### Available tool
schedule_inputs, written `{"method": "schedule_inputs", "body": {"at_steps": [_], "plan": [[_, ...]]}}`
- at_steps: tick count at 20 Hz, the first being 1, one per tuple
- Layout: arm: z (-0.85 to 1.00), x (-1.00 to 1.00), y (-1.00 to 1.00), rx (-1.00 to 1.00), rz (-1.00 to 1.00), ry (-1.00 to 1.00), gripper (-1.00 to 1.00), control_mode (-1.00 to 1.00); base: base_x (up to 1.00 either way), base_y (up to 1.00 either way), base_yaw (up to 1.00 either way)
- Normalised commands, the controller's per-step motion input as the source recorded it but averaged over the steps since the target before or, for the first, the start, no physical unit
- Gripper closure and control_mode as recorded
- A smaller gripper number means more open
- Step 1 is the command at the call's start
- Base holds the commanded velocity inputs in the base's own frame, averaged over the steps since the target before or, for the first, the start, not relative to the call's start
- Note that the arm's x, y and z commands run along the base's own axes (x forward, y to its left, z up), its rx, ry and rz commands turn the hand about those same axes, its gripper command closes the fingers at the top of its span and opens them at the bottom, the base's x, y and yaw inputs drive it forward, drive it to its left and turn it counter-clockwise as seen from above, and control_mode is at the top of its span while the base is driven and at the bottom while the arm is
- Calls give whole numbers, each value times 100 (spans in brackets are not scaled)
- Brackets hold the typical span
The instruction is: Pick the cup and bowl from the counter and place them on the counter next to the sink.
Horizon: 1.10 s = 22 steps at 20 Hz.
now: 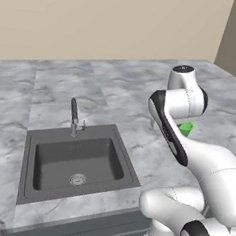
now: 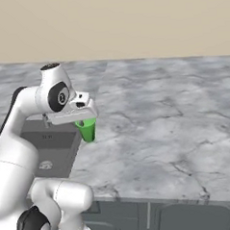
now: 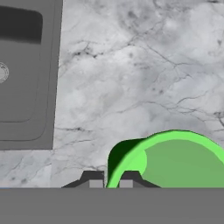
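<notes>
The small green cup [image 2: 87, 130] hangs under my hand, just right of the sink [image 2: 50, 149] and low over the marble counter [image 2: 161, 133]; I cannot tell whether its base touches. In the hand view the cup [image 3: 175, 162] is close and large, and my gripper [image 3: 109, 180] is shut on its rim, one of the dark fingertips [image 3: 92, 178] on each side of the wall. In the left base view my forearm covers most of the cup [image 1: 186, 128]. The bowl is out of view.
The dark sink basin [image 1: 76, 162] with its round drain lies left of the cup, a thin metal faucet [image 1: 74, 115] upright behind it. Bare counter [image 1: 117, 85] stretches back to the beige wall and far to the right. The front edge drops to dark cabinets.
</notes>
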Motion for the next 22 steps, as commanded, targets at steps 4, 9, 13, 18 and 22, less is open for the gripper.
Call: {"method": "schedule_inputs", "body": {"at_steps": [4,9,13,18,22], "plan": [[0,0,0,0,0,0,100,100,0,0,0],[0,0,0,0,0,0,100,100,0,0,0],[0,3,3,0,1,-3,100,-100,0,0,0],[0,24,9,0,16,-9,100,-100,0,0,0],[0,16,0,3,13,-6,100,-100,0,0,0]]}}
